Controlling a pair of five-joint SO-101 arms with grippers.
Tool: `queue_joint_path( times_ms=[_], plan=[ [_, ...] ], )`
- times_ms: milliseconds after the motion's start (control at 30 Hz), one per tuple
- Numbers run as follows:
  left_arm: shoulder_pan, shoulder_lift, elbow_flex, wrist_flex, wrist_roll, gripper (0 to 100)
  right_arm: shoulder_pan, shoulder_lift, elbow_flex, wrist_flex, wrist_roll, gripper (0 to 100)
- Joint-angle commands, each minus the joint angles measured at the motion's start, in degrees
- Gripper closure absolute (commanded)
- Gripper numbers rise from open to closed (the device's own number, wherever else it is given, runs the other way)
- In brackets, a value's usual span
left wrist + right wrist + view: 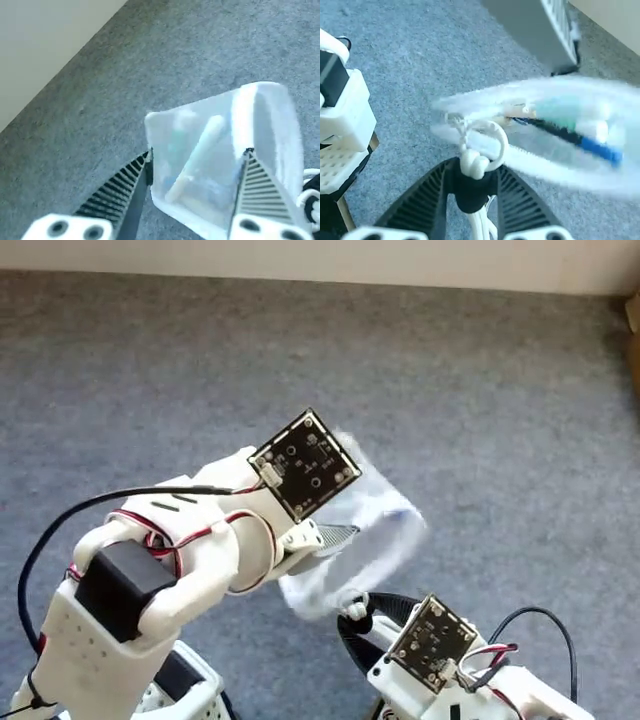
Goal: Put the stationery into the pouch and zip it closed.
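**Black ribbed jaws clamp the zip pull; the pouch needs an anchor**

Closest in the right wrist view, the right gripper (472, 175) is clenched on the zip pull (479, 145), a white ring on a short cord at one end of the pouch (540, 162). The stationery (570, 132) is already inside, so the step in hand looks like the zipping. The mouth seems to gape, its two edges standing apart around the pens.

The left gripper (198, 152) has its jaws part open. One is at the pouch's edge and the other is over its face, and I cannot tell whether they press on it. In the high view the pouch hangs between the two arms above the grey carpet (150, 360).

To zip well, the far end should be held firm while the pull travels straight along the track. A sideways drag would likely just haul the bag along.

The pouch is soft, frosted, translucent plastic, limp and easily creased. The pens inside are slim rods, pale, teal and blue. The carpet is short-piled.
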Motion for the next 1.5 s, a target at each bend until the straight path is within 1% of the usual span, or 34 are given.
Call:
queue_joint_path(
  times_ms=[0,67,200,400,500,533,667,867,1000,1100,1300,1467],
  plan=[
    [0.5,0.0,-5.0,-0.5,-0.3,73,0.5,-0.5,-2.9,0.0,0.2,99.5],
    [1.8,0.0,-6.5,-0.1,-0.3,73,0.5,-0.5,-2.9,0.0,0.1,99.5],
    [3.6,-0.1,-10.1,4.1,-0.3,73,0.6,-0.5,-2.9,0.0,0.1,99.5],
    [3.4,-0.4,-15.3,10.4,-0.4,73,0.7,-0.5,-3.1,0.0,0.1,99.5],
    [3.4,-0.4,-16.0,12.5,-0.4,74,0.7,-0.5,-3.3,0.1,0.0,99.5],
    [3.4,-0.5,-16.0,13.2,-0.4,74,0.7,-0.5,-3.3,0.0,-0.4,99.5],
    [3.4,-0.7,-15.5,15.4,-0.4,74,0.7,-0.4,-3.3,-1.2,-6.4,99.5],
    [3.4,-6.8,-15.3,15.5,-0.4,74,0.7,-0.4,-3.1,-3.2,-7.2,99.5],
    [2.1,-10.1,-8.7,15.3,-3.2,74,0.7,-0.4,-3.1,-3.2,-7.2,99.5],
    [1.2,-12.4,-4.2,15.3,-3.3,74,0.7,-0.4,-3.1,-3.2,-7.2,99.5],
    [1.2,-19.8,-1.0,15.3,-3.3,73,0.7,-0.4,-2.9,-5.7,-7.2,99.5],
    [1.4,-22.9,3.0,15.3,-3.3,73,0.7,-0.4,-2.9,-8.8,-7.2,99.5]
  ],
)
